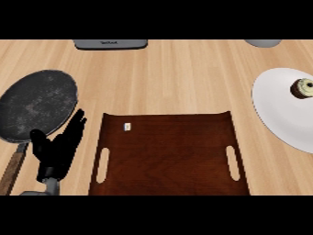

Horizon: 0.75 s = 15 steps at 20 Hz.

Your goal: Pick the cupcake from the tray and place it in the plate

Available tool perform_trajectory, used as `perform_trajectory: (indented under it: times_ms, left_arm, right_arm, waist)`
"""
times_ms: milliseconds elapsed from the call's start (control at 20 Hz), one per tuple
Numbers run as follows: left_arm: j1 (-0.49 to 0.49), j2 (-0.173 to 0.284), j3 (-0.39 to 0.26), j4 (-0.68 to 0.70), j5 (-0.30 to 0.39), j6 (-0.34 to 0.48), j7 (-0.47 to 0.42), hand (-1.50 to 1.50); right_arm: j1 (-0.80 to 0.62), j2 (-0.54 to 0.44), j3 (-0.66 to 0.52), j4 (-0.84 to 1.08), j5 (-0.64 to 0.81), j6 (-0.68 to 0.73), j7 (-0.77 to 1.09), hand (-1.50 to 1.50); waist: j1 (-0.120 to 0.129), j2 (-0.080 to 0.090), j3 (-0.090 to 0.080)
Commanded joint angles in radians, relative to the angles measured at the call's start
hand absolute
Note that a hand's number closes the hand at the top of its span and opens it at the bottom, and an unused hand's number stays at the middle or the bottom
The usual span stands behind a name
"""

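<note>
A small cupcake [305,88] with a dark base and pale frosting stands upright on the white plate [287,119] at the right edge of the counter, near the plate's far side. The dark brown wooden tray [169,156] with two slot handles lies in the middle foreground; only a tiny white tag [127,126] rests on it near its far left corner. My left hand [58,149] is open, fingers straight and pointing away, just left of the tray's left edge and apart from it. My right hand does not show.
A dark round frying pan [35,104] with a wooden handle [11,170] lies at the left, close to my left hand. A grey appliance [110,44] sits at the far edge, and a grey object [263,43] peeks in at the far right.
</note>
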Motion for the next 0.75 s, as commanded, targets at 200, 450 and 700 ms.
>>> perform_trajectory:
  times_ms: [200,450,700]
  left_arm:
    - [0.055,-0.012,-0.004,0.009,-0.010,-0.016,0.000,0.00]
    - [-0.011,-0.049,-0.006,0.048,-0.025,0.004,0.033,0.00]
    - [0.014,-0.063,-0.016,0.038,-0.062,0.009,0.022,0.00]
  right_arm:
    - [0.339,0.123,0.055,-0.336,0.014,0.063,0.022,-1.50]
    - [0.466,0.182,0.098,-0.520,0.060,0.052,0.100,-1.50]
    - [0.499,0.250,0.105,-0.558,0.085,0.025,0.093,-1.50]
  waist:
    - [0.005,0.010,-0.006]
    - [0.005,0.012,-0.006]
    - [0.012,0.013,-0.005]
